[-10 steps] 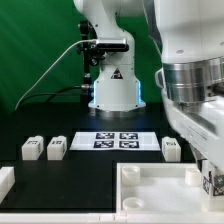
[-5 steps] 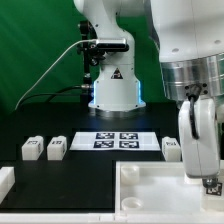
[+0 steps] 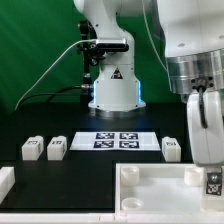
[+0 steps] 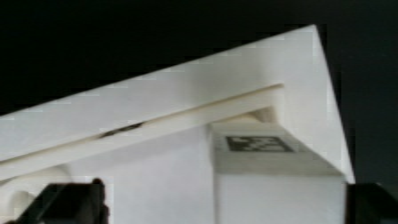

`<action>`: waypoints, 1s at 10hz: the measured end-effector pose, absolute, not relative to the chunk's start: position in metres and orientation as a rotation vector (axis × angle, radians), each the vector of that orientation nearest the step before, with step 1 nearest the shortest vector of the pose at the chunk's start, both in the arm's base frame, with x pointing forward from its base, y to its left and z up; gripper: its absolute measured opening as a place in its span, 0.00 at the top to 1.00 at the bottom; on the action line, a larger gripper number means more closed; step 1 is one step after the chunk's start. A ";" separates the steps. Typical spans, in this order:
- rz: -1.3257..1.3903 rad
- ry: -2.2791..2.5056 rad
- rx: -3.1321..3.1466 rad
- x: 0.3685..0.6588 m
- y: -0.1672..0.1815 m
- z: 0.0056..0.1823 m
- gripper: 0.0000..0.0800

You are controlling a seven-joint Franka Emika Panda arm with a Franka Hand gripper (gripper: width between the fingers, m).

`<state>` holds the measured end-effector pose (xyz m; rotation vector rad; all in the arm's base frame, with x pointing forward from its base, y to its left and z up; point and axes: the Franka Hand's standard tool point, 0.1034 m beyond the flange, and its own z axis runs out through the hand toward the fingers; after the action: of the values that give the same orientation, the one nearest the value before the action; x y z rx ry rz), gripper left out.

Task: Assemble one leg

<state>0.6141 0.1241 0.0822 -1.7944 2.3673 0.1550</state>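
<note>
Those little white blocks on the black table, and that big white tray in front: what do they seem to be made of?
The blocks look like matte white plastic: even colour, soft rounded edges, no grain. Each carries a flat black-and-white tag that looks printed. The tray seems the same plastic, with a smooth dull surface and a moulded-looking raised rim. The table looks matte black; whether it is cloth or board, I cannot tell.

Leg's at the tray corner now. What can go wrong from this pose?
1. The leg sits tight against the corner of the white tray; a slight offset could jam it on the rim instead of seating it.
2. In the exterior view the arm hides the end effector, and the wrist view shows the leg between dark fingertips but no firm hold, so the grip on the leg cannot be confirmed; it may slip or tilt.
3. Pushing there could shove the loose tray.
</note>
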 end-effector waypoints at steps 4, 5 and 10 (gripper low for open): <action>0.162 2.344 -1.801 0.608 0.127 0.085 0.19; 0.162 2.343 -1.803 0.608 0.127 0.085 0.19; 0.161 2.336 -1.812 0.608 0.127 0.085 0.19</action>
<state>0.6078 0.1265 0.0848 -1.8118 2.3362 0.1611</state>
